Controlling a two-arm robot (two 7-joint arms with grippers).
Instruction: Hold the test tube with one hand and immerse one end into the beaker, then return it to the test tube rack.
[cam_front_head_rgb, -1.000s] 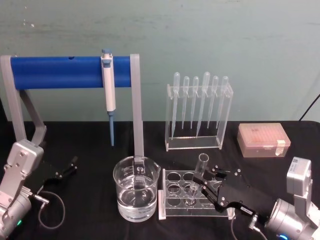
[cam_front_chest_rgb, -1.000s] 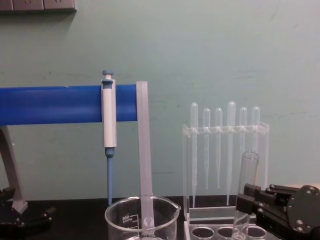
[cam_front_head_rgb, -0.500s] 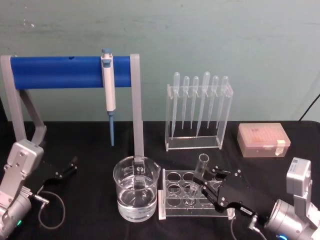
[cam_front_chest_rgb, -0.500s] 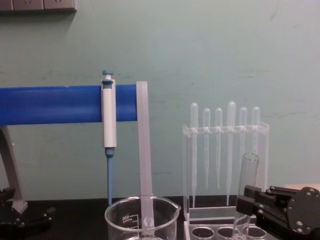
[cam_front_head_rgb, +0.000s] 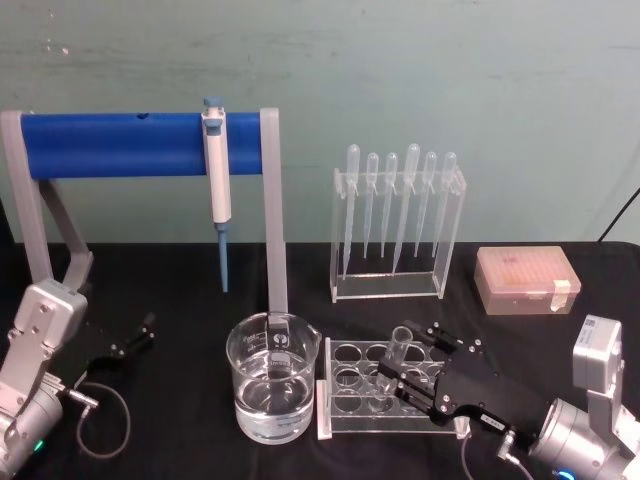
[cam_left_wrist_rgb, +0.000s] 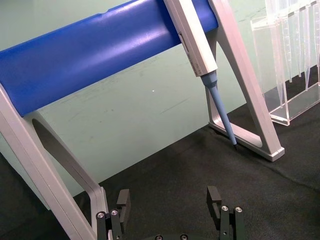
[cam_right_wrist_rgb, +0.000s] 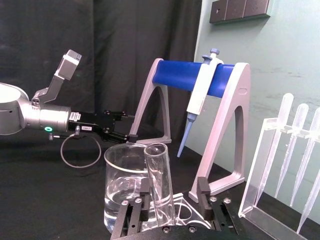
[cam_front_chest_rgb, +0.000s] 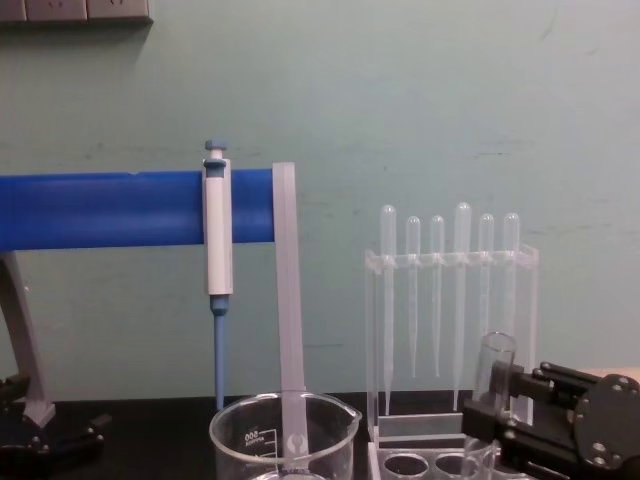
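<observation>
Glass is the worry here; my right gripper (cam_front_head_rgb: 397, 372) has its fingers spread, the test tube (cam_front_head_rgb: 393, 362) standing loose between them in the clear rack (cam_front_head_rgb: 335, 405) beside the beaker (cam_front_head_rgb: 272, 389). If I pull back crooked, a finger could tip it; my left gripper (cam_left_wrist_rgb: 170, 205) rests open by the blue stand (cam_front_head_rgb: 140, 143).

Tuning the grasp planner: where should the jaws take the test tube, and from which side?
Upper wall, just below the rim. The test tube stands near upright in the clear rack, so only that part is free. Come from the robot's right, as the right gripper does; the beaker stands to the left.
</observation>
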